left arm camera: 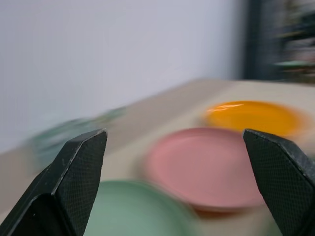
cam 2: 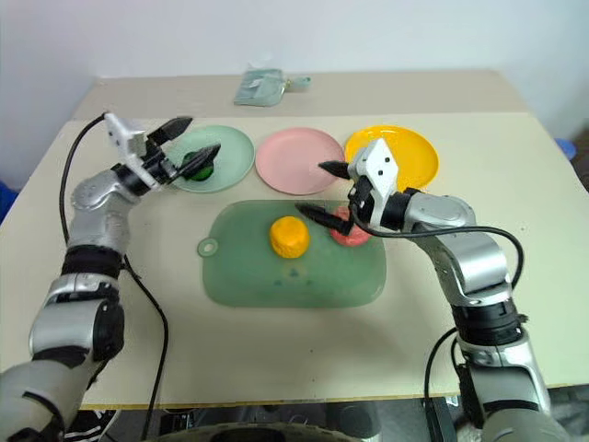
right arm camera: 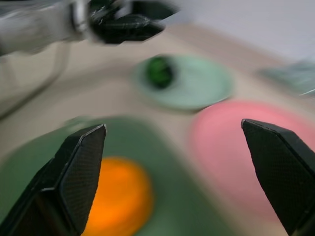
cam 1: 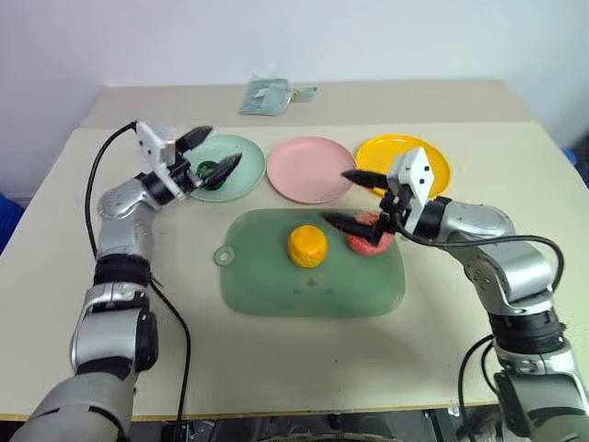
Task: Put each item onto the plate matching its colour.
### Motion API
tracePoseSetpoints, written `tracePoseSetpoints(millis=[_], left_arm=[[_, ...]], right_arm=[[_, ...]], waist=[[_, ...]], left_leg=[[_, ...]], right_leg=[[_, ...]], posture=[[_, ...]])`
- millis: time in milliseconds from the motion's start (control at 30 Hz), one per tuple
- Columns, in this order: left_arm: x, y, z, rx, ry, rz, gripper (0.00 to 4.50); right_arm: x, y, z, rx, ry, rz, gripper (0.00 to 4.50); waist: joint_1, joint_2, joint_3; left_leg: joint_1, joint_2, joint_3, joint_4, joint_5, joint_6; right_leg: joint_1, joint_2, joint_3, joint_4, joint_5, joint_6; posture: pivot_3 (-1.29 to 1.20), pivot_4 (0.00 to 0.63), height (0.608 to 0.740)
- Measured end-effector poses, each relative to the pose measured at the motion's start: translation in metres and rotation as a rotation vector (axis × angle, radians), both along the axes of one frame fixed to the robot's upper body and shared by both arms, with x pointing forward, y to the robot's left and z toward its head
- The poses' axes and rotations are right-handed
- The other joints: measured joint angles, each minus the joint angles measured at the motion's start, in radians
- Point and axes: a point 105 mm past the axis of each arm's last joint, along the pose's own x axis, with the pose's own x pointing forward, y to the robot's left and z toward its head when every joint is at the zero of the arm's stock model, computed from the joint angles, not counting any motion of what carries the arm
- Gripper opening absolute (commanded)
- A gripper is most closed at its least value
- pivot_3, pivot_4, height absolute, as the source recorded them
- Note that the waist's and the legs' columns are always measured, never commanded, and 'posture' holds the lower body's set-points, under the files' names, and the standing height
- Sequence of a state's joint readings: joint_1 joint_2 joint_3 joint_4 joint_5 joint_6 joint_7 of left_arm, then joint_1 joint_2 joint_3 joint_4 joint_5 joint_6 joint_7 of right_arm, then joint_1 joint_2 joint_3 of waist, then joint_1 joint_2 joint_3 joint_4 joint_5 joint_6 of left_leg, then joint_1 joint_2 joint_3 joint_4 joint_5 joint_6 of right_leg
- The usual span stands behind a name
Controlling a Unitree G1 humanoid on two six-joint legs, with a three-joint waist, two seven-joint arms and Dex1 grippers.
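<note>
Dark green lumpy ball (black-mottled) sits on mint plate, upper left; both end effectors gape apart, empty.

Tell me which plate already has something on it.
The mint green plate, leftmost of the three: the dark green ball sits on it. The pink plate and yellow plate are bare.
</note>
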State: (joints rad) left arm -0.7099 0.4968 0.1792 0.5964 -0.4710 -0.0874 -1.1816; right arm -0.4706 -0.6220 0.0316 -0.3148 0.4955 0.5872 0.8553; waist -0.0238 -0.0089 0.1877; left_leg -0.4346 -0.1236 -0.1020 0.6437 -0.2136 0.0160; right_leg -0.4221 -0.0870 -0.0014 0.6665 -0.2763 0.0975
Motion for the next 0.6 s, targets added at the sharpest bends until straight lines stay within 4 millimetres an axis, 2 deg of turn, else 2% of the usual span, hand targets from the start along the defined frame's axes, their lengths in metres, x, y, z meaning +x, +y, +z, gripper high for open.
tracePoseSetpoints(millis=[67, 133, 233, 333, 600], left_arm=[[-0.029, 0.004, -0.008, 0.033, 0.074, -0.139, 4.48], [-0.048, 0.009, -0.009, 0.083, 0.112, -0.211, 4.48], [-0.067, 0.008, -0.006, 0.167, 0.116, -0.274, 4.48], [-0.075, 0.004, -0.010, 0.181, 0.136, -0.298, 4.48], [-0.082, -0.001, -0.011, 0.178, 0.152, -0.313, 4.48]], right_arm=[[-0.005, -0.002, -0.003, -0.052, 0.018, 0.016, 4.50], [-0.007, 0.000, -0.007, -0.086, 0.031, 0.023, 4.50], [-0.008, 0.014, -0.024, -0.124, 0.057, 0.043, 4.50], [-0.010, 0.025, -0.031, -0.126, 0.067, 0.067, 4.50], [0.001, 0.015, -0.025, -0.143, 0.049, 0.036, 4.50]], waist=[[-0.010, 0.000, 0.000], [-0.012, 0.000, 0.000], [-0.007, 0.000, 0.000], [0.012, 0.001, 0.000], [0.020, 0.001, 0.000]], left_leg=[[0.000, 0.001, 0.000, 0.000, 0.000, 0.000], [0.000, 0.002, -0.001, 0.000, 0.000, 0.000], [0.001, 0.002, -0.002, 0.000, -0.002, 0.003], [0.001, 0.001, -0.002, 0.001, -0.002, 0.003], [0.001, 0.001, -0.002, 0.002, -0.001, 0.002]], right_leg=[[-0.001, 0.001, 0.000, 0.000, 0.000, 0.000], [-0.001, 0.002, 0.000, 0.001, 0.000, 0.000], [0.000, 0.002, 0.000, 0.001, 0.001, -0.001], [0.000, 0.001, 0.000, 0.001, 0.001, -0.001], [0.000, 0.001, 0.000, 0.000, 0.001, -0.001]], posture=[[0.00, 0.150, 0.738], [0.00, 0.150, 0.738], [0.00, 0.150, 0.738], [0.00, 0.150, 0.738], [0.00, 0.150, 0.738]])
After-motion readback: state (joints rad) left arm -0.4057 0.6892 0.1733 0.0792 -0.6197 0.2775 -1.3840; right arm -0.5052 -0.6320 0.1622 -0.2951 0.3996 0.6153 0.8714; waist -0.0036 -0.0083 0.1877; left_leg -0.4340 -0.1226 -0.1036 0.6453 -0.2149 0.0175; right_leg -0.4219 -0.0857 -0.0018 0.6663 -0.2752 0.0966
